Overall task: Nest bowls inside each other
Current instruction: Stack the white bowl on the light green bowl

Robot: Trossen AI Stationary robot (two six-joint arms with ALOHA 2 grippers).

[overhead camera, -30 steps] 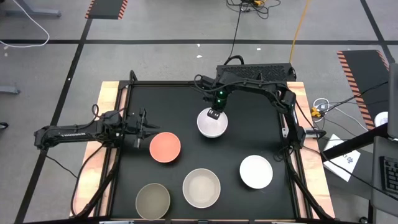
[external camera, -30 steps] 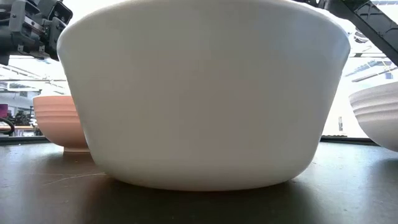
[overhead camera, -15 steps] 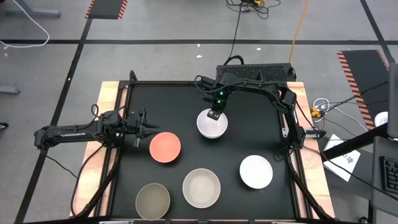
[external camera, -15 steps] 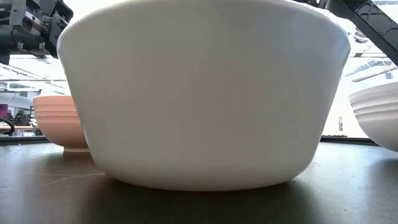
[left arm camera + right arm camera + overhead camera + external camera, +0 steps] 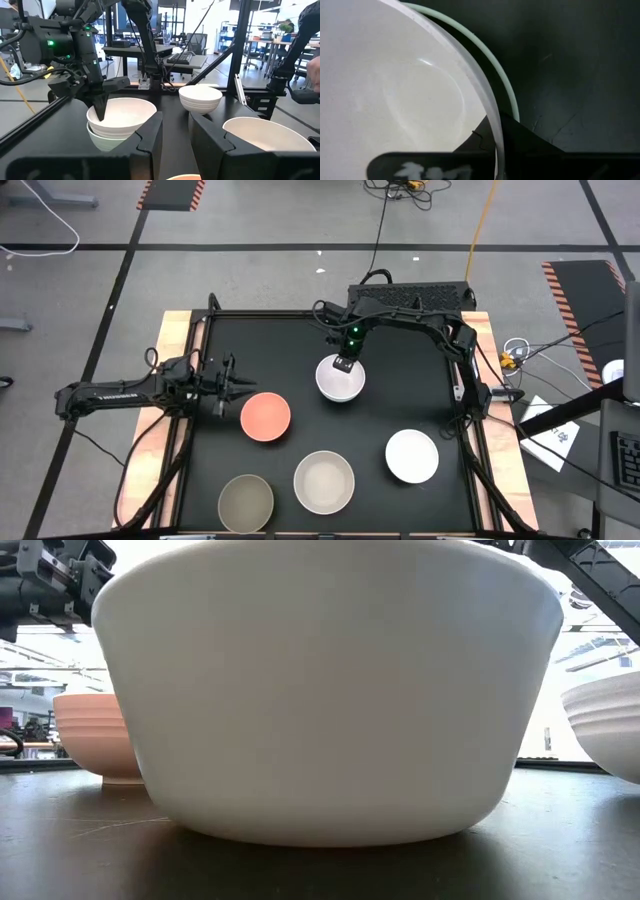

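Note:
Five bowls show separately from above. A white bowl [image 5: 340, 382] sits inside the mint green bowl [image 5: 506, 90] at the table's far middle, and my right gripper [image 5: 345, 364] is at its far rim. The salmon pink bowl [image 5: 265, 417] stands left of centre, and my left gripper [image 5: 238, 387] hovers open just left of it, touching nothing. Along the near side stand the olive-grey bowl [image 5: 246, 502], the cream bowl [image 5: 324, 481] and the second white bowl [image 5: 412, 456]. In the low view the cream bowl [image 5: 320, 700] hides most of the table. My right gripper holds the nested white bowl by its rim [image 5: 489, 117] on the far side. One finger [image 5: 100, 111] reaches down inside the bowl, and the other finger [image 5: 520, 142] stands outside, between the white wall and the mint rim. The fingers come from above, pointing down. The white bowl rests in the mint bowl.
The black table top [image 5: 290, 340] has raised side rails and wooden edges [image 5: 170, 330]. Bare surface lies at the far left and between the nested pair and the near row. Beyond the right edge are desks and equipment.
My left gripper has risen slightly and edged toward the salmon pink bowl. My right gripper and all the bowls have kept still.

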